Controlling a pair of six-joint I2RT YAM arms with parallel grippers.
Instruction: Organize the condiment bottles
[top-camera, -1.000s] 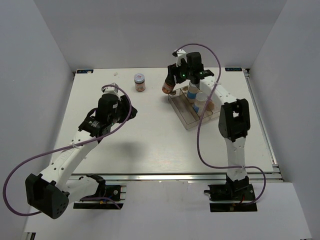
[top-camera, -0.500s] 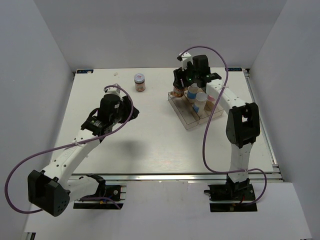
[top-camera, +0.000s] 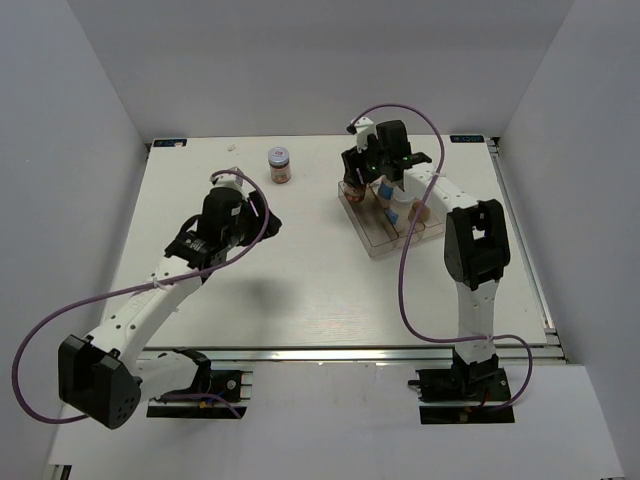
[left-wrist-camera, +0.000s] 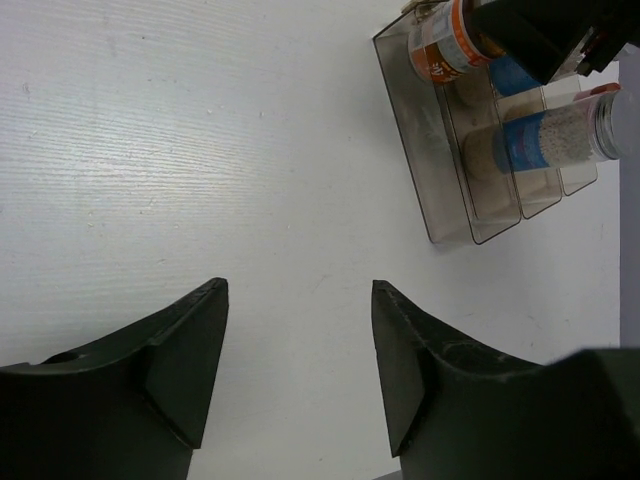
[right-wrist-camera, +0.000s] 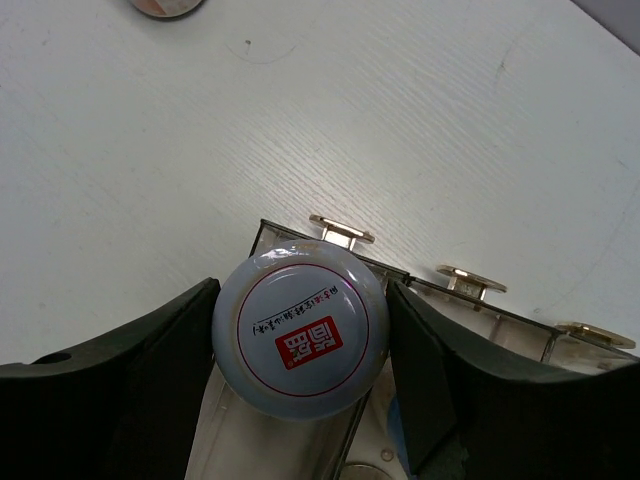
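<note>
1. The right claw (right-wrist-camera: 300, 310) was clamped on a brown jar (right-wrist-camera: 300, 335). It had one finger on each side of the pale lid, so the jar could not slip.
2. We saw the jar held right over the end slot of the clear tray (left-wrist-camera: 432, 190). We could not tell if its bottom touched the tray floor yet.
3. We think the claw gripped it from the top so it could go straight down into the thin slot and not bump the walls.
4. A tall bottle (left-wrist-camera: 555, 137) with a silver cap was in a slot just beside it. A wide move there could knock it over, so the claw had little room.
5. The left claw (left-wrist-camera: 298, 330) hung over a bare part of the desk (top-camera: 300, 270), well apart from the tray. Its fingers were apart and nothing was between them.
6. A second brown jar (top-camera: 279, 164) stood alone on the desk near the far edge. We think the left claw was open and ready because that jar had no slot yet.
</note>
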